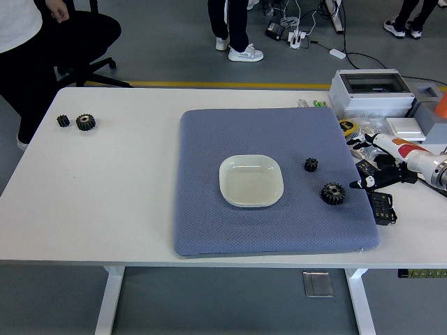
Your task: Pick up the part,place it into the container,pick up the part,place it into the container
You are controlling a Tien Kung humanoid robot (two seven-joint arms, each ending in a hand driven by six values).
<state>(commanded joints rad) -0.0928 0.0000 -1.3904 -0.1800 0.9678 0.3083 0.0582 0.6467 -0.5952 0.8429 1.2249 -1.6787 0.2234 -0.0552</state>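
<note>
Two black gear parts lie on the blue mat (209,223): a small gear (311,165) and a larger gear (332,193) right of the white square dish (251,180). The dish holds nothing. My right hand (374,180) reaches in from the right edge, fingers relaxed and holding nothing, a short way right of the larger gear and apart from it. Two more black gears, a small one (63,121) and a bigger one (85,122), lie at the table's far left. My left arm is out of view.
A grey box (370,92), white boxes and assorted tools crowd the far right corner. A small black device (382,206) lies at the mat's right edge under my hand. A seated person (42,49) is at the far left; others stand beyond the table.
</note>
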